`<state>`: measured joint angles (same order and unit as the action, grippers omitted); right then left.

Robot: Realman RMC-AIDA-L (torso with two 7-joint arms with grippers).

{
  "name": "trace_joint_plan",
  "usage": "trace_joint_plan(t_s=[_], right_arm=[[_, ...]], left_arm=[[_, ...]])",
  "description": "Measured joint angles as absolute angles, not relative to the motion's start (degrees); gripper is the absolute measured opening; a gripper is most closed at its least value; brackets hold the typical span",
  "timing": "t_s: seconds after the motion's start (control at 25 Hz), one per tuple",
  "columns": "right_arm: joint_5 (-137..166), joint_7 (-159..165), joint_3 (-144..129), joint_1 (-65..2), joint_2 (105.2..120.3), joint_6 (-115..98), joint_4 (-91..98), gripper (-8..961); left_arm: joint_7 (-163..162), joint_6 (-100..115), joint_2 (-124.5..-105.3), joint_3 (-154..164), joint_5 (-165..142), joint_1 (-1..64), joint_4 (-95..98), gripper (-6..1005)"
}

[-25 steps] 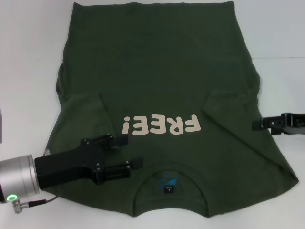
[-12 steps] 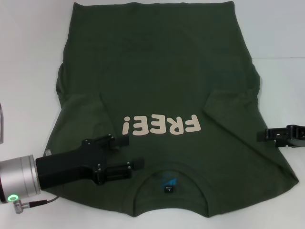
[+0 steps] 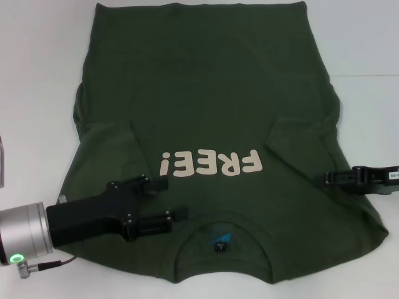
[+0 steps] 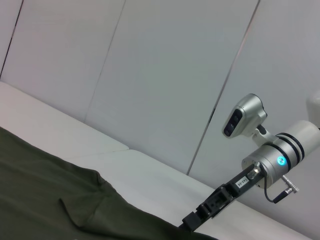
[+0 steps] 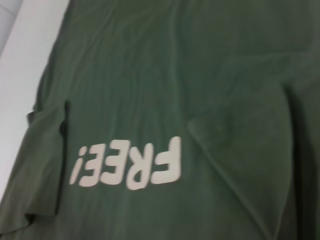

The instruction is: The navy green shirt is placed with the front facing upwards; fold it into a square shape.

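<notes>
The navy green shirt [image 3: 206, 93] lies flat on the white table, front up. Its cream "FREE!" lettering [image 3: 211, 164] faces me, and the collar with a small blue label [image 3: 220, 240] is nearest me. Both sleeves lie folded in over the chest. My left gripper [image 3: 177, 199] hovers open over the shirt's left shoulder, beside the collar, with nothing between its fingers. My right gripper [image 3: 328, 179] reaches in low over the shirt's right edge, level with the lettering. The left wrist view shows the shirt [image 4: 50, 190] and the right gripper [image 4: 200, 215] at the cloth's edge. The right wrist view is filled by the shirt [image 5: 200, 75].
White table [image 3: 43, 75] shows on both sides of the shirt and beyond its hem. Grey wall panels [image 4: 150, 75] stand behind the table. A small pale object [image 3: 2, 163] sits at the left border of the head view.
My right gripper dropped toward me along the shirt's right edge, then pushed inward over the cloth. The left gripper has stayed put, but the shirt has shifted slightly at the right gripper.
</notes>
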<state>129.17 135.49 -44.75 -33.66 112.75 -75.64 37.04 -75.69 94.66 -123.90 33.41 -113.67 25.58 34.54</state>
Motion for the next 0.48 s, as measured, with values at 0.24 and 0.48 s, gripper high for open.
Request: trace_joint_plan(t_s=[0.24,0.48], right_arm=[[129.06,134.26,-44.76,-34.63,113.83,-76.10,37.09,868],[129.01,133.19,-44.89,-35.39,114.59,-76.59,37.10,867]], left_arm=[[-75.67,94.66,-123.86,33.33,-113.74,25.58,34.54,861],[-75.66,94.62,-123.84,33.37,-113.66,25.57,34.54,861]])
